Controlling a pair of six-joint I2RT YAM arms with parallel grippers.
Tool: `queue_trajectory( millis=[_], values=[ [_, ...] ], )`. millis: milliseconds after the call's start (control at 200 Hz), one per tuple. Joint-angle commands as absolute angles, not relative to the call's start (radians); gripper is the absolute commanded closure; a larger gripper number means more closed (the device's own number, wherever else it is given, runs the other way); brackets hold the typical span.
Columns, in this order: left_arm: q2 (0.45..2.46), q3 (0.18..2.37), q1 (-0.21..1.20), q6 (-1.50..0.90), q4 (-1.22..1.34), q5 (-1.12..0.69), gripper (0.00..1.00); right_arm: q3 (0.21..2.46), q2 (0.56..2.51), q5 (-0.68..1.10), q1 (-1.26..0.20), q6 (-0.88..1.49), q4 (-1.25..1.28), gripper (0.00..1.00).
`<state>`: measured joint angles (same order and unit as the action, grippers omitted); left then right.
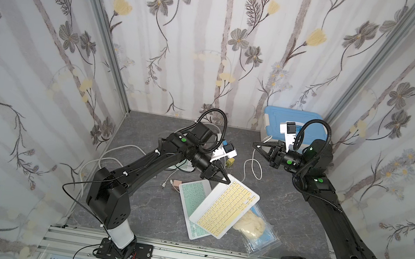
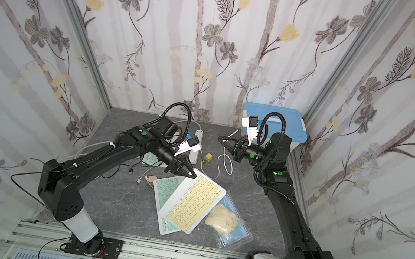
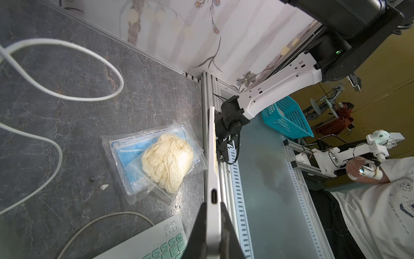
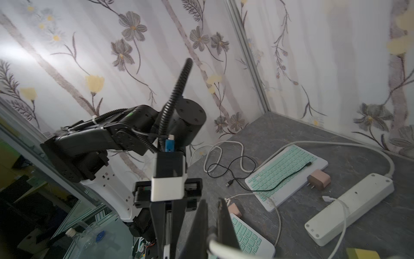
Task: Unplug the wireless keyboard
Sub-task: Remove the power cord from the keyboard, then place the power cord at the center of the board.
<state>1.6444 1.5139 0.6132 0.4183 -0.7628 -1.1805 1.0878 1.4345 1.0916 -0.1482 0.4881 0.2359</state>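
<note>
Showing only from left wrist: port in keyboard.

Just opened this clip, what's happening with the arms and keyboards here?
The left pincer is clamped on an edge of the yellow keyboard, holding it tilted over a mint keyboard. The right pincer is shut on a white cable, held apart from it. In the left wrist view the keyboard's charging port is empty, so the unplugging looks done.
</note>
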Motion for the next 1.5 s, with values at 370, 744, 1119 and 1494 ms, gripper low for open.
queue_trajectory(
  millis=[370,744,1119,1494],
  values=[
    [1.452,1.331,0.591,0.247,-0.524,-1.039,1.0,1.277,1.588,0.726,-0.102,0.384,-0.066,1.0],
    [1.263,1.193,0.461,-0.007,-0.387,-0.699,1.0,1.562,1.925,0.557,-0.116,0.378,-0.207,1.0],
    [1.222,1.203,0.401,-0.135,-0.364,-0.511,1.0,1.434,2.095,0.324,-0.173,0.327,-0.245,0.75],
    [1.283,1.149,0.395,-0.276,-0.206,-0.507,1.0,1.317,1.997,0.432,-0.116,0.338,-0.184,0.38]
  ],
)
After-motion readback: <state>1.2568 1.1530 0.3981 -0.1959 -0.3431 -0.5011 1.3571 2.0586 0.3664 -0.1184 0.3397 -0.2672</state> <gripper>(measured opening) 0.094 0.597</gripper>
